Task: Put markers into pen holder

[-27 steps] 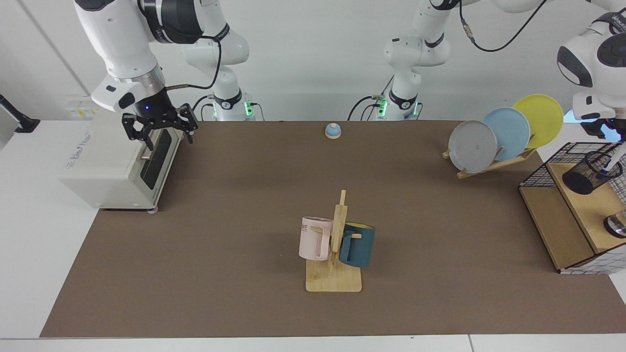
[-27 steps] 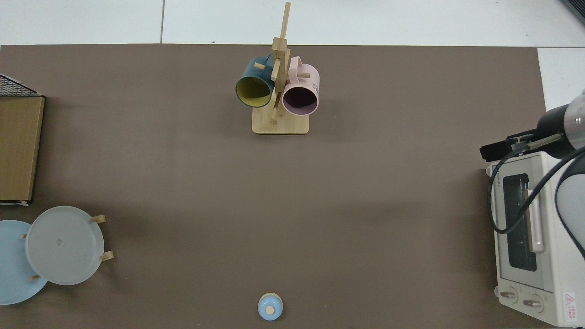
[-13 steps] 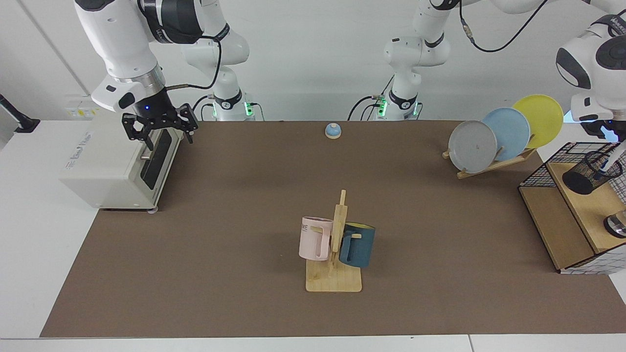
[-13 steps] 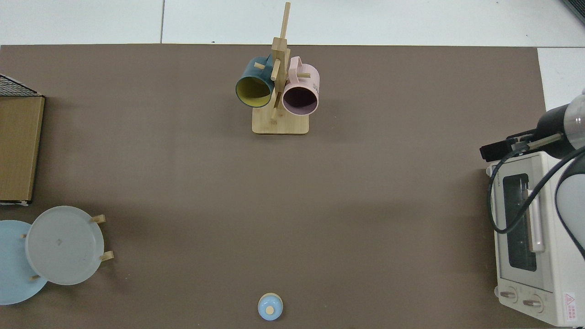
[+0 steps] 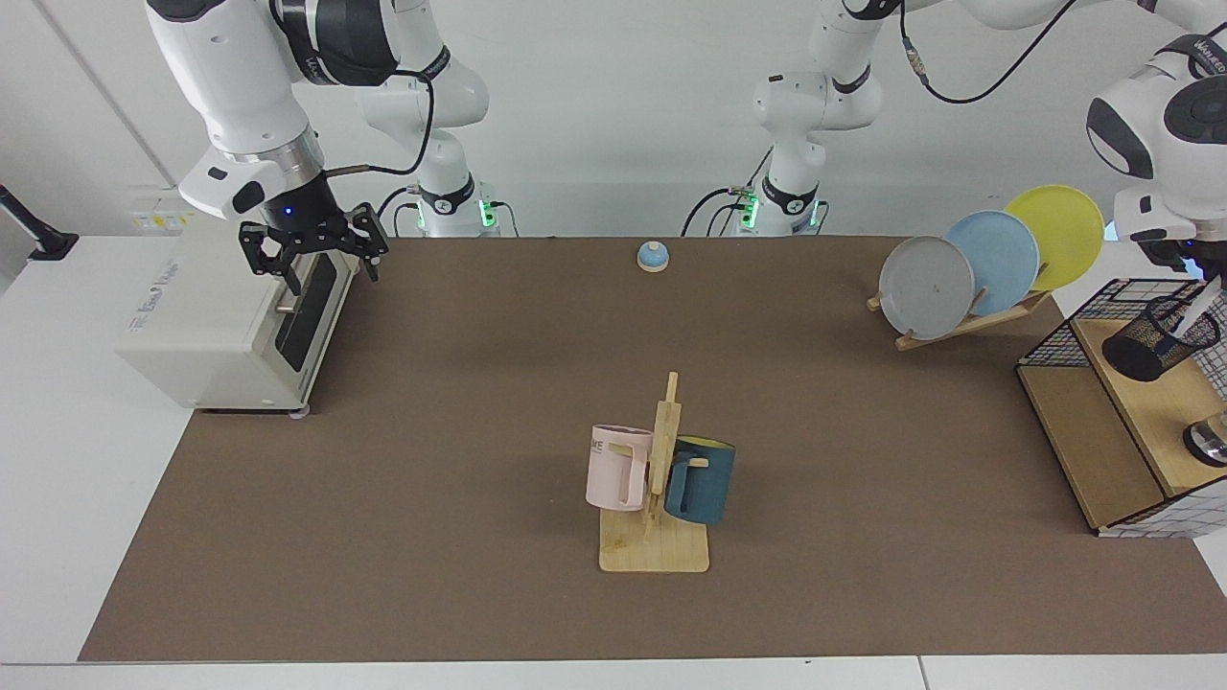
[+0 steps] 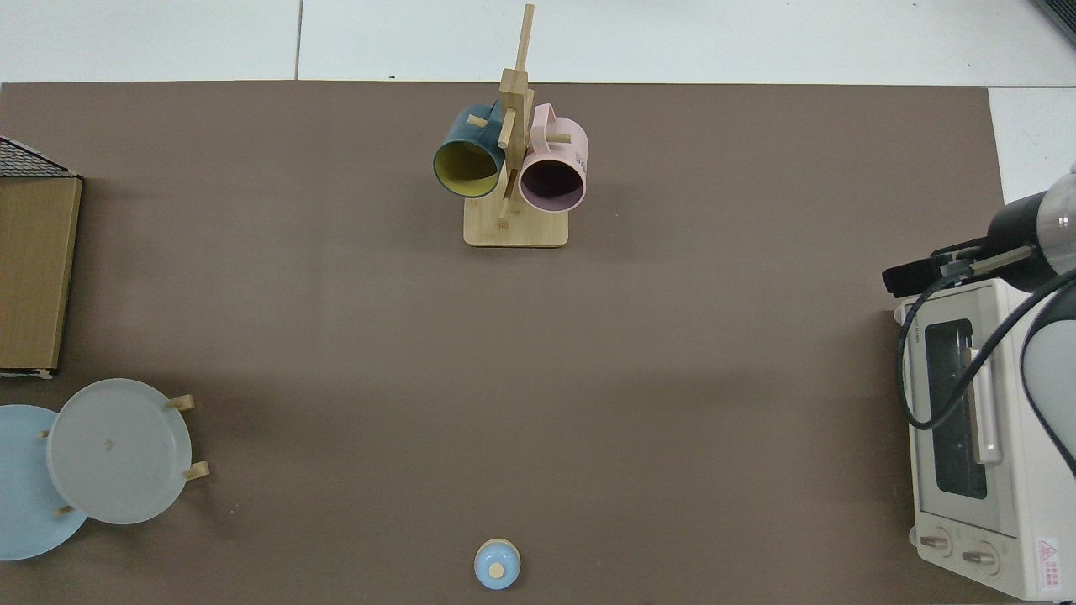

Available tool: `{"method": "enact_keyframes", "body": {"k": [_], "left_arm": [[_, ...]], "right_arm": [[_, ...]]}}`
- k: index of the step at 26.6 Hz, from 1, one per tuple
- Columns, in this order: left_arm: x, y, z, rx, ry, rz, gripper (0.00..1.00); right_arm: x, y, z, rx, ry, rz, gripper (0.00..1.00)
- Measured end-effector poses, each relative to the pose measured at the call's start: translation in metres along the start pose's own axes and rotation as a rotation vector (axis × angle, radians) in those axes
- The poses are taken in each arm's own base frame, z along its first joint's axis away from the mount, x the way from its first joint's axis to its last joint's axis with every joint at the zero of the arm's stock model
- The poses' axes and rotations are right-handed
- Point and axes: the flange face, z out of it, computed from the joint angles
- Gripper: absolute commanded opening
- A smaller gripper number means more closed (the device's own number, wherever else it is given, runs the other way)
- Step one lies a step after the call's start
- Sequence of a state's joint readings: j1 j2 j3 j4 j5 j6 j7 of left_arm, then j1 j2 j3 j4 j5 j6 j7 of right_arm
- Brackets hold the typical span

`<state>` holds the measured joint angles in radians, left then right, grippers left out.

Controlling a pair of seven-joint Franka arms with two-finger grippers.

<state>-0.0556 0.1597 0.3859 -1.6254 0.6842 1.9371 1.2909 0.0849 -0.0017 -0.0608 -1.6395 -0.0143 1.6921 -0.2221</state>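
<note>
Left gripper (image 5: 1210, 278): above black wire-mesh pen holder (image 5: 1155, 338); can't tell my grip.
Right gripper (image 5: 314, 251): apart, waiting over white toaster oven (image 5: 225, 321).
Nearby: black wire-grid basket shelf (image 5: 1064, 335).

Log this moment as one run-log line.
left gripper: above pen holder, at marker | marker: tip inside holder | right gripper: open, waiting above toaster oven
</note>
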Motion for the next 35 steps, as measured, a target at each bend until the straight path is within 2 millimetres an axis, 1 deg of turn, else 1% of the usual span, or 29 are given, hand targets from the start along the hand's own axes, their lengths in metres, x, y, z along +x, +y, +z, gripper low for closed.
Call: {"method": "enact_keyframes", "body": {"k": [1, 2, 3, 4, 5, 6, 15, 17, 21, 24, 27, 31, 35], "left_arm": [[0.000, 0.000, 0.000, 0.000, 0.001, 0.000, 0.00], [0.000, 0.000, 0.000, 0.000, 0.001, 0.000, 0.03], [0.000, 0.000, -0.001, 0.001, 0.001, 0.000, 0.43], [0.000, 0.000, -0.001, 0.001, 0.002, 0.000, 0.99], [0.000, 0.001, 0.000, 0.000, 0.002, 0.000, 0.98], [0.001, 0.001, 0.000, 0.000, 0.002, 0.000, 1.00], [0.004, 0.002, 0.000, -0.012, 0.041, -0.020, 1.00], [0.006, 0.002, -0.002, -0.028, 0.094, -0.068, 1.00], [0.008, 0.005, -0.013, -0.117, 0.254, -0.246, 1.00], [0.002, 0.007, -0.029, -0.190, 0.313, -0.374, 1.00], [-0.003, 0.010, -0.054, -0.245, 0.334, -0.487, 1.00], [0.006, 0.017, -0.092, -0.311, 0.366, -0.613, 1.00], [0.019, 0.029, -0.135, -0.425, 0.417, -0.779, 1.00]], "right_arm": [[0.000, 0.000, 0.000, 0.000, 0.000, 0.000, 1.00], [0.000, 0.000, 0.000, 0.000, 0.000, 0.000, 1.00], [0.000, 0.000, 0.000, 0.000, 0.000, 0.000, 1.00], [0.000, 0.000, 0.000, 0.000, 0.000, 0.000, 1.00], [0.000, 0.000, 0.000, 0.000, 0.000, 0.000, 1.00], [0.000, 0.000, 0.000, 0.000, 0.000, 0.000, 1.00], [0.000, 0.000, 0.000, 0.000, 0.000, 0.000, 1.00], [0.000, 0.000, 0.000, 0.000, 0.000, 0.000, 1.00], [0.000, 0.000, 0.000, 0.000, 0.000, 0.000, 1.00], [0.000, 0.000, 0.000, 0.000, 0.000, 0.000, 1.00], [0.000, 0.000, 0.000, 0.000, 0.000, 0.000, 1.00], [0.000, 0.000, 0.000, 0.000, 0.000, 0.000, 1.00], [0.000, 0.000, 0.000, 0.000, 0.000, 0.000, 1.00]]}}
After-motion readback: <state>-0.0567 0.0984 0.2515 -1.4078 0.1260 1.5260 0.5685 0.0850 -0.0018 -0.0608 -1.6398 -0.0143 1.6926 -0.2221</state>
